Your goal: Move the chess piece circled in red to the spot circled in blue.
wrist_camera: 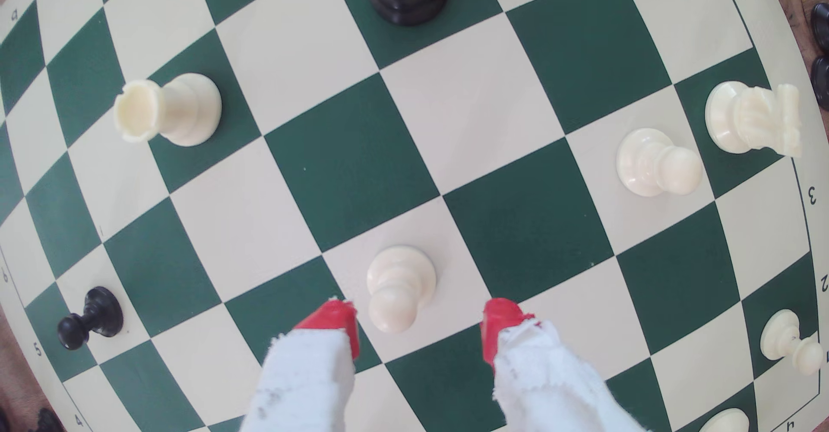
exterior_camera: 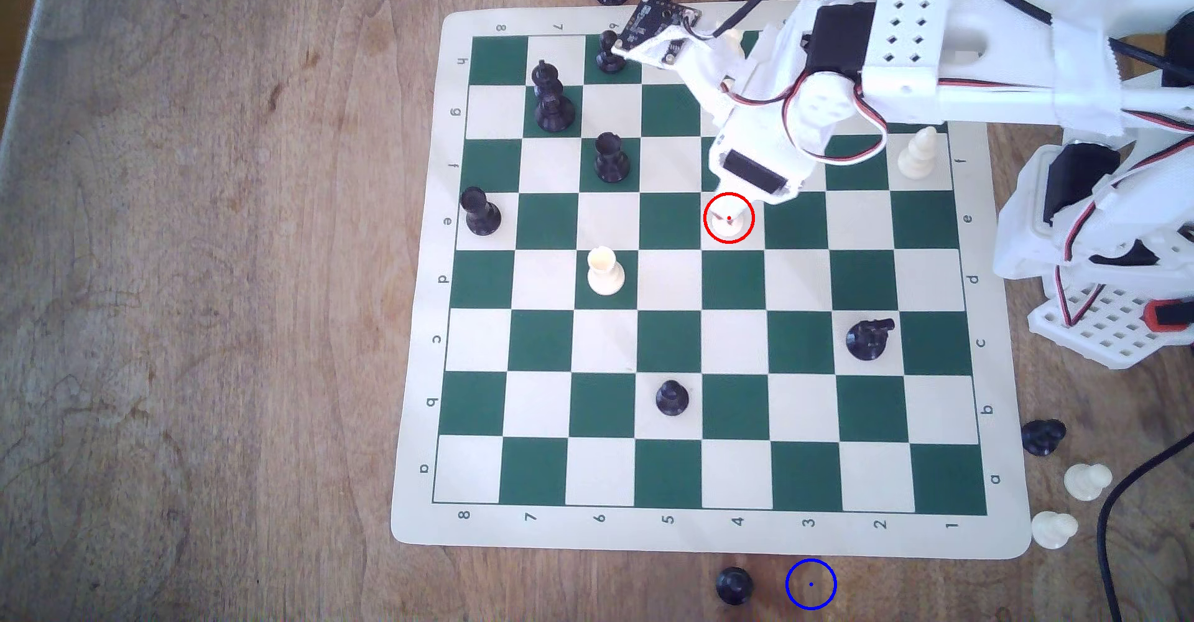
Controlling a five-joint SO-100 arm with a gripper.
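The gripper (wrist_camera: 419, 324) stands over the middle of the chessboard (exterior_camera: 420, 363) with its jaws apart, one red-tipped finger (wrist_camera: 334, 324) on each side of the white pawn (wrist_camera: 399, 288) and neither finger touching it. The pawn stands upright on a cream square at e4, inside the red ring (exterior_camera: 729, 217) in the exterior view, where the gripper body covers most of it, so its outline there is hard to make out. The blue ring (exterior_camera: 811, 584) lies on the bare wood of the table (exterior_camera: 194, 273), just off the board's numbered near edge below file 3, with a black pawn (exterior_camera: 734, 585) standing just beside it on the exterior view's left. On the board, a white rook (exterior_camera: 605, 271) stands at d6, well apart from the gripper, and a second black pawn (exterior_camera: 672, 397) stands at b5. A black knight (exterior_camera: 868, 338) stands upright at c2. A black rook (exterior_camera: 610, 157) stands at f6, and a white bishop (exterior_camera: 917, 154) stands near the board's edge at f1. In the wrist view a white knight (wrist_camera: 753, 120) and another white pawn (wrist_camera: 657, 163) stand on neighbouring squares beyond the gripper. Off the board's corner at a1, two white pieces (exterior_camera: 1089, 481) and one black piece (exterior_camera: 1042, 436) lie on the table. The squares between e4 and the near edge along file 4 carry no pieces.
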